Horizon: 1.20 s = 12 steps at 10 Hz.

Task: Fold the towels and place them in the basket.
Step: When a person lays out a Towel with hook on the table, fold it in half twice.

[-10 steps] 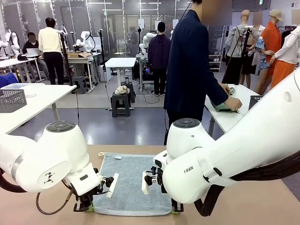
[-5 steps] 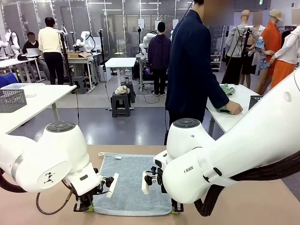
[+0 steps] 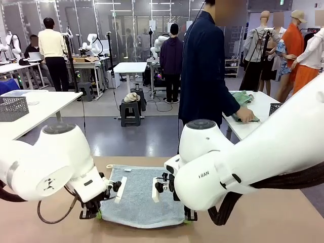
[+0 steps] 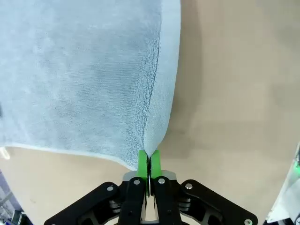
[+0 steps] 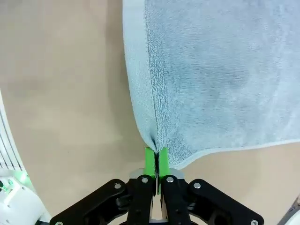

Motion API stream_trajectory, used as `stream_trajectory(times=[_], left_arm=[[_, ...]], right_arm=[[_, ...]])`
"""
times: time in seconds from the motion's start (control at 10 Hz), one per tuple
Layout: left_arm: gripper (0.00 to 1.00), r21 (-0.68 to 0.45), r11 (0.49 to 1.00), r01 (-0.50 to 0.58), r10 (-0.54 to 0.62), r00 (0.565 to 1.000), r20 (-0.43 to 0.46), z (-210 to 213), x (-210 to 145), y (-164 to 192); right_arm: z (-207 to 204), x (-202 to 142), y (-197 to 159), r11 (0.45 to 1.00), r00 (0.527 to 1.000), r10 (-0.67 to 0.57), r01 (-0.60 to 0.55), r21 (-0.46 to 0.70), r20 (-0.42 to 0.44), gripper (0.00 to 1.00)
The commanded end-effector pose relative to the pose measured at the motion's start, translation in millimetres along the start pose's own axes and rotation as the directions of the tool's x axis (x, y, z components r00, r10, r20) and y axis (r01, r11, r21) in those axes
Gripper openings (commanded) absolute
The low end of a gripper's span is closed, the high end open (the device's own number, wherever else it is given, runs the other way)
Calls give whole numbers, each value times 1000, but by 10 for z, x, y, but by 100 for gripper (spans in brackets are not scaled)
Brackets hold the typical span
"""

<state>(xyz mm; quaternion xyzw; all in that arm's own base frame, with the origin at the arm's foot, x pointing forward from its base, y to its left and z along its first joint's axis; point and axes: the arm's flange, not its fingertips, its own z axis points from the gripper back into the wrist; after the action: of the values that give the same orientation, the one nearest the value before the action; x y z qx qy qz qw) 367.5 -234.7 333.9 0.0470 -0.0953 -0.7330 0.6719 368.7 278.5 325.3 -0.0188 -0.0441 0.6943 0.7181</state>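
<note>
A pale grey-blue towel (image 3: 142, 195) lies spread on the tan table (image 3: 263, 223) in front of me. My left gripper (image 3: 96, 215) is shut on its near left corner, and my right gripper (image 3: 188, 218) is shut on its near right corner. In the left wrist view the green pads (image 4: 143, 161) pinch the towel (image 4: 79, 70) at its hemmed corner, which rises off the table. The right wrist view shows the same: pads (image 5: 150, 159) closed on the towel (image 5: 220, 70). A dark grey lattice basket (image 3: 275, 108) stands on the white side table at the right.
A person in a dark jacket (image 3: 205, 71) stands past the table's far edge, turned to the side table (image 3: 253, 129), one hand on a folded green towel (image 3: 246, 118); another green towel (image 3: 244, 96) lies behind it. A grey lattice basket (image 3: 12, 108) sits on the left table.
Both grippers have risen a little with the towel's near corners, lifting its near edge. The person's hand has shifted along the side table.
</note>
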Motion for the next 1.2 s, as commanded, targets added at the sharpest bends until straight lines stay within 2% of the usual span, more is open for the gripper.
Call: stream_trajectory(times=[0.0,0.4,0.7,0.8,1.1], left_arm=[[3,18,1000,2,-3,1000,27,324,-64,93],[3,45,999,11,-12,999,29,713,-9,260],[3,35,999,5,-7,999,36,737,-39,252],[3,66,998,-10,8,1000,26,709,24,266],[3,66,998,-10,8,1000,26,709,24,266]], right_arm=[[298,-11,-119,999,999,47,-47,-23,-3,4],[723,99,-246,996,998,57,-58,-74,-23,4],[721,112,-247,996,998,47,-49,-73,-31,4],[743,142,-231,996,999,46,-46,-71,-2,4],[743,142,-231,996,999,46,-46,-71,-2,4]])
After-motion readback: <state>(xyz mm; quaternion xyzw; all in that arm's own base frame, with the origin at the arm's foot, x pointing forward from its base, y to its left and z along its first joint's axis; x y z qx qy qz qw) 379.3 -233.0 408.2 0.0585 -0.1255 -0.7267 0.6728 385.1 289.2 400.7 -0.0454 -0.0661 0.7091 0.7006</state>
